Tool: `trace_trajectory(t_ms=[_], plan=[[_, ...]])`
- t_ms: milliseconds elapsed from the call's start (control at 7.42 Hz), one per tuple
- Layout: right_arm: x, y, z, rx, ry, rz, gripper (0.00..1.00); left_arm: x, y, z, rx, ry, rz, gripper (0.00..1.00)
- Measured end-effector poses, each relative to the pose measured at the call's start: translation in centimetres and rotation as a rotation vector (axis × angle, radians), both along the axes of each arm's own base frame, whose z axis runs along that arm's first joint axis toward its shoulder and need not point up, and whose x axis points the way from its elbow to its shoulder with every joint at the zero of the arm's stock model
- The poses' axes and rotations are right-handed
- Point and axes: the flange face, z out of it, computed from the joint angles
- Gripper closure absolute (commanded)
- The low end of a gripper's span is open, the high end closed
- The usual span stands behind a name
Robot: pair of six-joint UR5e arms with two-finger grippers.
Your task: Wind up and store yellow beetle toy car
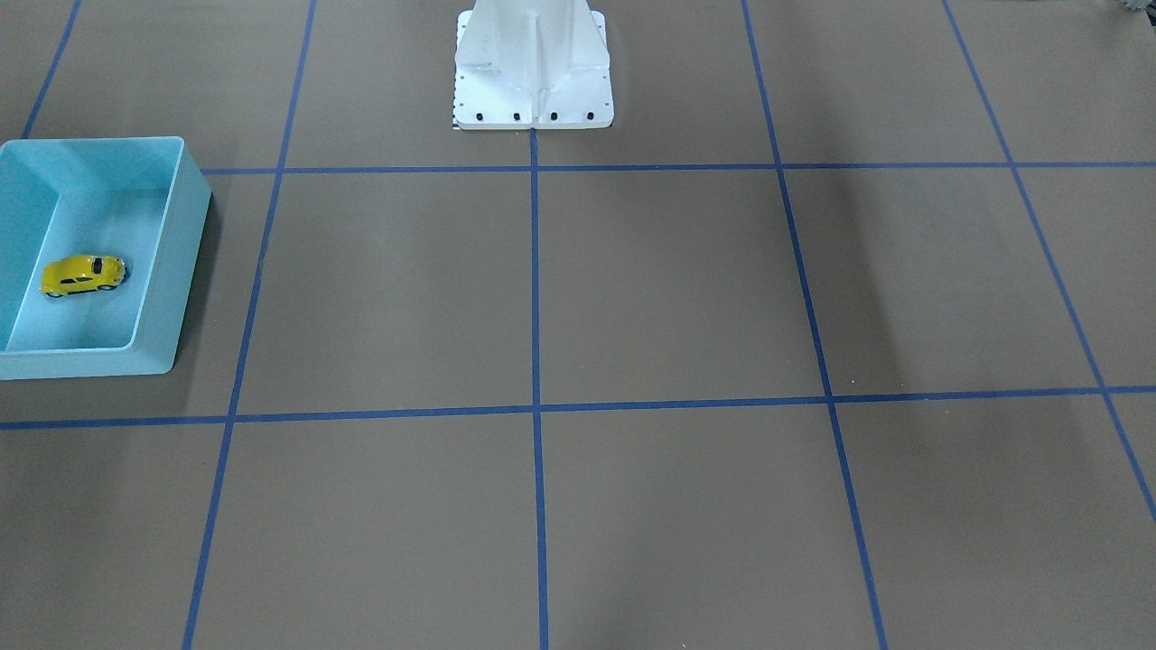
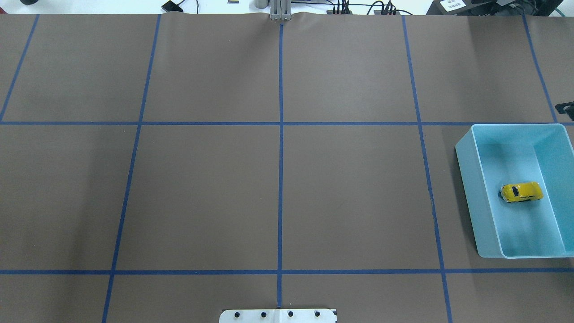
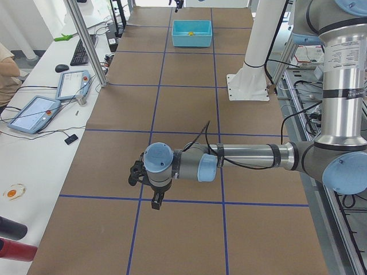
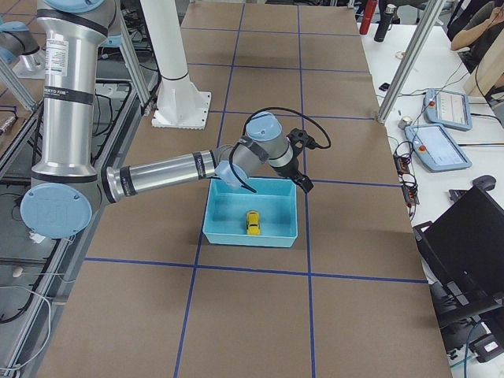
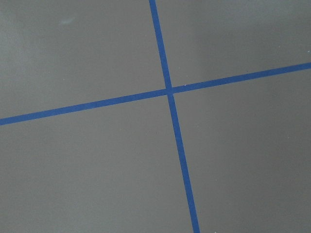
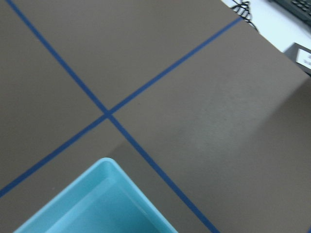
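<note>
The yellow beetle toy car (image 2: 521,192) lies on the floor of the light blue bin (image 2: 466,179) at the table's right side. It also shows in the front view (image 1: 83,275) and the right side view (image 4: 253,222). My right gripper (image 4: 305,185) hangs above the bin's far edge, apart from the car; it is open. My left gripper (image 3: 154,200) points down over bare table far from the bin; it is open. The right wrist view shows only a corner of the bin (image 6: 97,204).
Blue tape lines (image 2: 280,134) divide the brown table into squares. The white robot base (image 1: 533,72) stands at the middle of the robot's side. Tablets and a keyboard lie on the white bench (image 3: 40,109) beyond the table's far edge.
</note>
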Motion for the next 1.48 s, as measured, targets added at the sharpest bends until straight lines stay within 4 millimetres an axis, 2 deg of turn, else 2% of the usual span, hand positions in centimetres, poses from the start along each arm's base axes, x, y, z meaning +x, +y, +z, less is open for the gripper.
trace_trajectory(t_ms=[404, 539, 674, 944, 1213, 1483], plan=[[5.5, -0.4, 3.3, -0.328, -0.005, 0.178, 0.0, 0.0, 0.0, 0.0, -0.001, 0.001, 0.0, 0.0], [7.5, 0.4, 4.1, -0.447, -0.084, 0.198, 0.0, 0.0, 0.0, 0.0, -0.001, 0.001, 0.0, 0.0], [8.6, 1.3, 4.9, -0.55, -0.173, 0.194, 0.0, 0.0, 0.0, 0.0, -0.001, 0.001, 0.0, 0.0], [9.0, 2.6, 7.3, -0.688, -0.27, 0.198, 0.0, 0.0, 0.0, 0.0, -0.001, 0.001, 0.0, 0.0], [9.1, 3.1, 10.0, -0.765, -0.282, 0.222, 0.0, 0.0, 0.0, 0.0, 0.0, 0.001, 0.0, 0.0], [9.2, 3.3, 10.3, -0.774, -0.282, 0.225, 0.0, 0.0, 0.0, 0.1, -0.003, 0.0, 0.0, 0.0]])
